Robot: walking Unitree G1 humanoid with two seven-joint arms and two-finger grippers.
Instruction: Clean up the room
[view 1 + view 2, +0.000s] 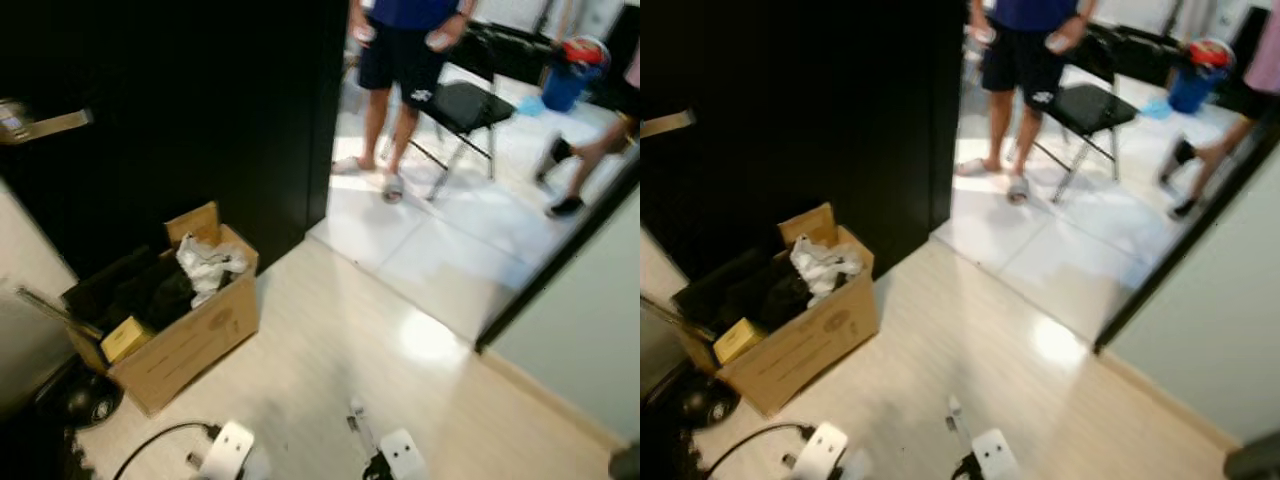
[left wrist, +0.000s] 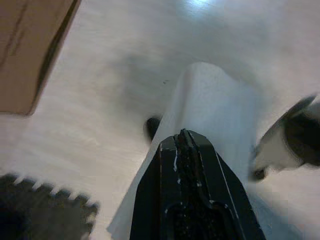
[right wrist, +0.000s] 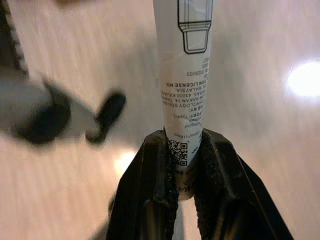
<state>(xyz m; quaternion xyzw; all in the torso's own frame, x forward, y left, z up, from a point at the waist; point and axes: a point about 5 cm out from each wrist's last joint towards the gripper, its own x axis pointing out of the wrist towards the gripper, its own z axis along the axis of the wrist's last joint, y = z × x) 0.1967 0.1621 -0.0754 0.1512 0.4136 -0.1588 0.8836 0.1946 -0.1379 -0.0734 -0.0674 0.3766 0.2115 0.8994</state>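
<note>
On the robot's left, an open cardboard box [image 1: 175, 330] sits on the pale wood floor [image 1: 330, 340] against the black door [image 1: 200, 110], already holding dark clothing, a crumpled white cloth [image 1: 208, 265] and a small yellow box [image 1: 125, 338]. It looks like the natural drop point for the tidy-up. A round black object lies on the floor just beside it.

The left gripper [image 2: 186, 145] has its jaws pressed shut on a white sheet [image 2: 210, 115], probably paper or thin plastic, though the blur makes that uncertain. The right gripper [image 3: 182, 150] has its jaws clamped around the lower end of a white printed tube [image 3: 183, 65], which juts out forward over the floor.

To do the carry well, the robot should turn left toward the box and keep both grips firm while walking, since the tube is held only by its end and could swing or slip. It should bring each item over the box's open top, clear of the raised flap, before releasing.

Through the doorway on the right, a person [image 1: 405, 60] stands on the tiled floor beside a black folding chair [image 1: 462, 105], well apart from the robot's path.
</note>
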